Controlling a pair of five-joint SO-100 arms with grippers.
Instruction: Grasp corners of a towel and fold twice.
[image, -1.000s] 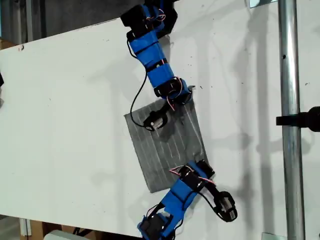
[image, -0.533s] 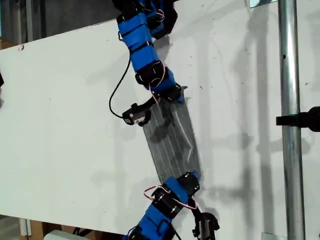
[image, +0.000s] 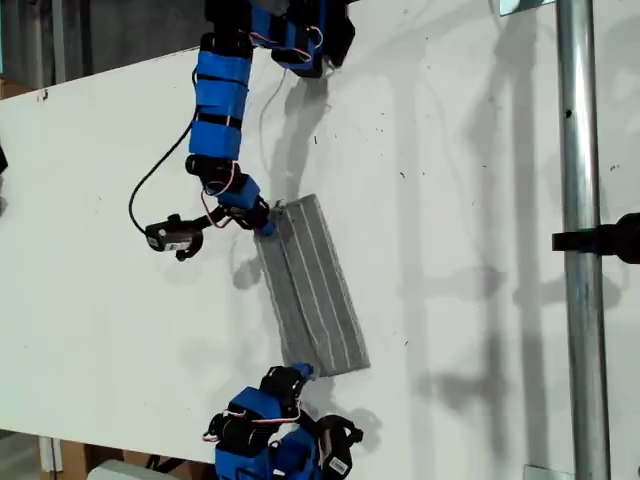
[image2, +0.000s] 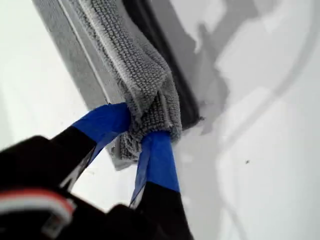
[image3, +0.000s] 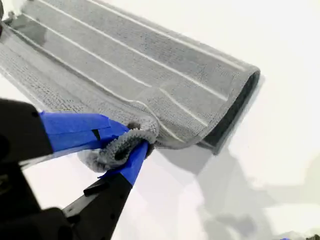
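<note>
Towel (image: 312, 287) lay folded in a long strip between my first gripper (image2: 137, 132) and my second gripper (image3: 127, 142), each clenched on a corner, so uneven release risked the fold springing open.

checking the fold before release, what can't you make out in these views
- Exterior view: where each gripper meets the towel is too small to judge.
- First wrist view: my first gripper bunches the cloth, so how many layers or corners it pinches is hidden.
- Second wrist view: my second gripper covers its corner; the towel's far end runs past the frame edge.
</note>
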